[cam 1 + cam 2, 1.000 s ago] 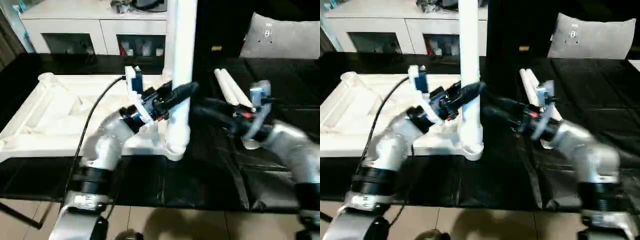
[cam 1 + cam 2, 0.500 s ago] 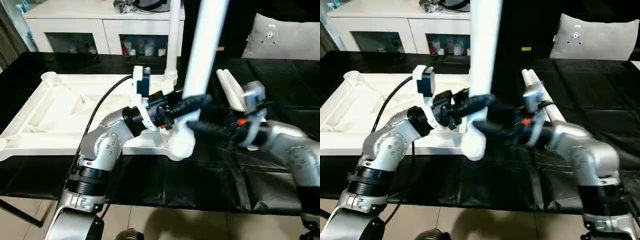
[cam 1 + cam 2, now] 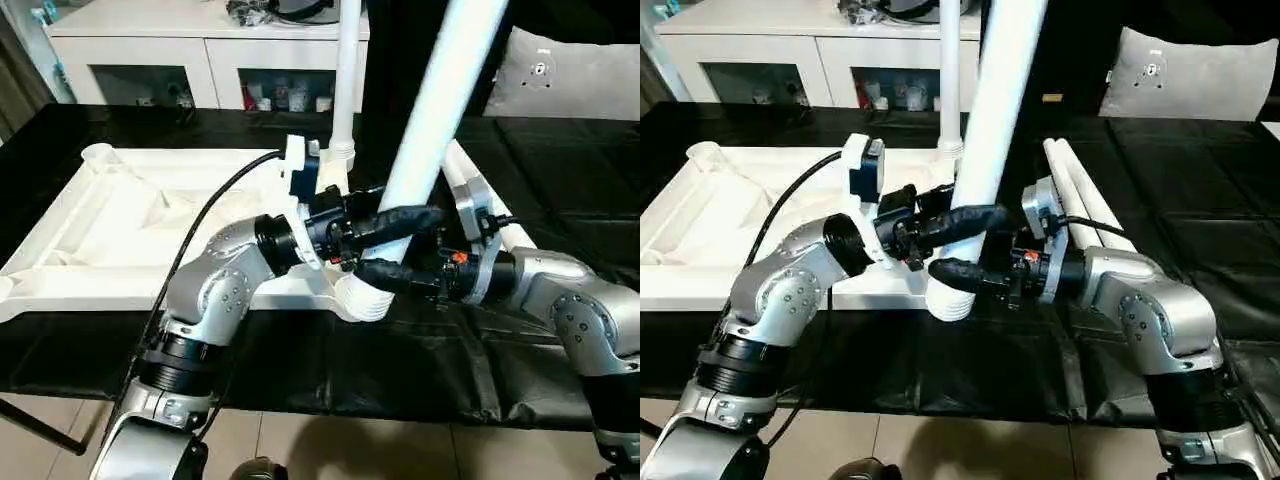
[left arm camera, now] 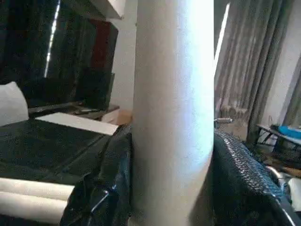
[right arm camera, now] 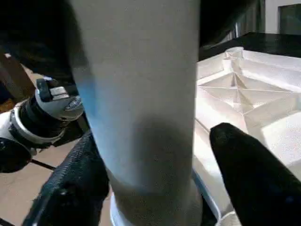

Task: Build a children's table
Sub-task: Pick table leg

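The white table top point(image 3: 120, 230) lies ribbed side up on the black-covered surface. One leg point(image 3: 346, 80) stands upright in its far right corner socket. My left gripper point(image 3: 405, 225) is shut on a second leg point(image 3: 440, 110), which leans to the right with its wide end point(image 3: 362, 297) at the near right corner. In the left wrist view both fingers point(image 4: 110, 179) press its sides. My right gripper point(image 3: 378, 272) straddles the same leg lower down, open, with a small gap at one finger point(image 5: 254, 179). Two more legs point(image 3: 480, 190) lie on the surface behind my right arm.
A white cabinet point(image 3: 200, 60) with glass doors stands behind the work surface. A grey cushion point(image 3: 570, 75) sits at the back right. The black surface's front edge point(image 3: 330, 405) runs above a tiled floor. A black cable point(image 3: 200, 230) loops over my left arm.
The leg in my left gripper has tipped from upright to leaning right. My right gripper has come in from the right around its lower part, and its fingers have narrowed.
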